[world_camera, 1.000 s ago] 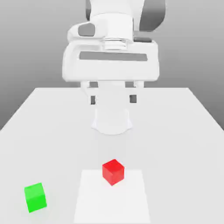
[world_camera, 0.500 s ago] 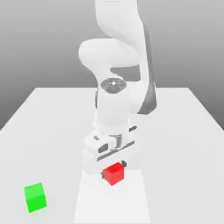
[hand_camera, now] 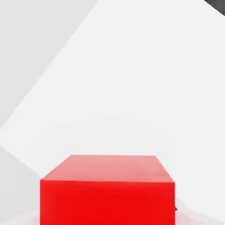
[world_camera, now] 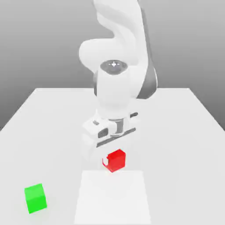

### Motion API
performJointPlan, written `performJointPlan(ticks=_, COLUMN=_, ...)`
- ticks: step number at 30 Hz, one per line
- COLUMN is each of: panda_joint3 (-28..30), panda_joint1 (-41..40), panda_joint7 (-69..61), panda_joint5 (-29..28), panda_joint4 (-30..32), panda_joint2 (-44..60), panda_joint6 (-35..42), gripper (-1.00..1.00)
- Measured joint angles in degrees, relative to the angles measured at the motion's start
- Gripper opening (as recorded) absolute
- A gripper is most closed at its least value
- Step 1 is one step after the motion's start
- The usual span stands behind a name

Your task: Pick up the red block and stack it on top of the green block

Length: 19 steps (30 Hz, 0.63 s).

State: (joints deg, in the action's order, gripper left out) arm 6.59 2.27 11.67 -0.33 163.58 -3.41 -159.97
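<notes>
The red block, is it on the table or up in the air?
Up in the air. The red block hangs under the gripper, above the table.

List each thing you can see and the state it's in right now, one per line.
red block: gripped, lifted clear of the table.
gripper: shut on the red block, pointing down.
green block: resting on the table, apart from the gripper, nothing on top.
table: bears the green block.
</notes>
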Motion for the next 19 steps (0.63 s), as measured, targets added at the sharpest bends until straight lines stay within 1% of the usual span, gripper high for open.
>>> performJointPlan(ticks=7, panda_joint3=5.09, panda_joint1=-10.64, panda_joint7=10.32, panda_joint5=2.85, panda_joint4=-14.11, panda_joint2=6.66, panda_joint6=7.73, gripper=-1.00)
performJointPlan(ticks=10, panda_joint3=7.46, panda_joint1=-13.88, panda_joint7=14.90, panda_joint5=3.71, panda_joint4=-20.07, panda_joint2=9.66, panda_joint6=10.57, gripper=-1.00)
performJointPlan(ticks=12, panda_joint3=7.37, panda_joint1=-14.61, panda_joint7=14.91, panda_joint5=5.36, panda_joint4=-21.61, panda_joint2=12.97, panda_joint6=8.83, gripper=-1.00)
performJointPlan(ticks=15, panda_joint3=5.65, panda_joint1=-16.02, panda_joint7=12.98, panda_joint5=8.53, panda_joint4=-22.32, panda_joint2=18.88, panda_joint6=3.80, gripper=-1.00)
performJointPlan(ticks=16, panda_joint3=5.27, panda_joint1=-16.33, panda_joint7=12.62, panda_joint5=9.07, panda_joint4=-22.40, panda_joint2=19.93, panda_joint6=2.87, gripper=1.00)
performJointPlan(ticks=19, panda_joint3=5.27, panda_joint1=-16.33, panda_joint7=12.62, panda_joint5=9.07, panda_joint4=-22.40, panda_joint2=19.93, panda_joint6=2.87, gripper=1.00)
